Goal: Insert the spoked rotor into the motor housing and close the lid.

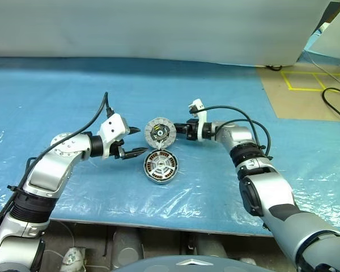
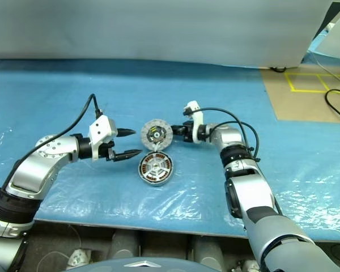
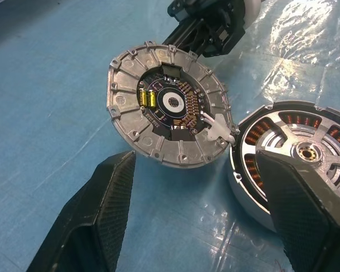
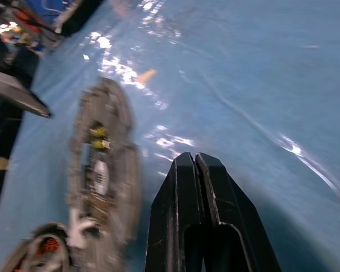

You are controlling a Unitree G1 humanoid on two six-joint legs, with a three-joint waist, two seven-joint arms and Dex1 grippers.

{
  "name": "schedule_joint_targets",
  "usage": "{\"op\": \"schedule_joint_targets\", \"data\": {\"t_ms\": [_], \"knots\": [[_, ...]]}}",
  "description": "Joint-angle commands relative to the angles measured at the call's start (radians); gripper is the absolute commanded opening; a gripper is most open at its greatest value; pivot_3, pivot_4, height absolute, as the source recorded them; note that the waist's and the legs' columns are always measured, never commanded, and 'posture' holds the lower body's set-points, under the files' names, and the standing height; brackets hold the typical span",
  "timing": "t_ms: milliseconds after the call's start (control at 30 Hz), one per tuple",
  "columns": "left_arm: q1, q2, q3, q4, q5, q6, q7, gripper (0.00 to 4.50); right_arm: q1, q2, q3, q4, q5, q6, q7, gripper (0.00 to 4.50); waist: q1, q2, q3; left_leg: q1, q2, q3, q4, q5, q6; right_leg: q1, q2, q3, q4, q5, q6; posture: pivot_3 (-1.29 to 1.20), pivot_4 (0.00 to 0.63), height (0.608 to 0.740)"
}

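The two head views look forward and down from above onto the blue table point(image 1: 56, 90), far enough to take in both arms; the lid point(image 1: 160, 132) and motor housing point(image 1: 160, 167) sit just left of frame centre. The left wrist view looks close along its own fingers point(image 3: 96, 215) at the same lid and housing. The right wrist view, closer still, looks past its fingers point(image 4: 201, 221) with the lid edge-on at lower left
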Motion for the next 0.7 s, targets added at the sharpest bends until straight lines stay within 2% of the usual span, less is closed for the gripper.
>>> {"op": "schedule_joint_targets", "data": {"t_ms": [33,233,533,633,700], "knots": [[-0.013,-0.002,0.002,-0.010,0.000,-0.014,-0.003,3.57,-0.010,0.017,0.010,-0.134,0.065,0.070,0.052,0.02,0.001,0.000,0.000,0.000,0.000,0.000,0.000,0.000,0.000,0.000,0.000,0.000,0.000,0.000,0.000,0.00,0.150,0.740],[-0.007,-0.002,0.005,-0.006,0.002,-0.019,0.000,3.57,-0.011,-0.005,0.043,-0.278,0.110,0.148,0.113,0.02,0.001,0.000,0.000,0.000,0.000,0.000,0.000,0.000,0.000,0.000,0.000,0.000,-0.001,0.000,0.000,0.00,0.150,0.740],[-0.001,0.005,0.024,-0.001,-0.011,-0.015,-0.004,3.57,0.010,-0.061,0.128,-0.352,0.105,0.156,0.186,0.02,-0.001,0.000,0.000,0.000,0.000,0.000,-0.001,0.000,0.000,0.001,0.000,0.000,-0.001,0.000,0.000,0.00,0.150,0.740],[0.001,0.037,0.138,-0.010,-0.120,0.053,-0.031,3.57,0.027,-0.062,0.148,-0.391,0.107,0.163,0.179,0.02,-0.002,0.000,0.000,0.001,0.000,0.000,-0.001,0.000,0.000,0.000,0.000,0.000,-0.001,0.000,0.001,0.00,0.150,0.740],[0.007,0.073,0.181,0.004,-0.137,0.055,-0.051,3.57,0.030,-0.062,0.155,-0.406,0.110,0.167,0.175,0.02,-0.002,0.000,0.000,0.001,0.001,0.000,-0.001,0.000,0.000,0.000,0.001,0.000,-0.001,0.001,0.001,0.00,0.150,0.740]]}}
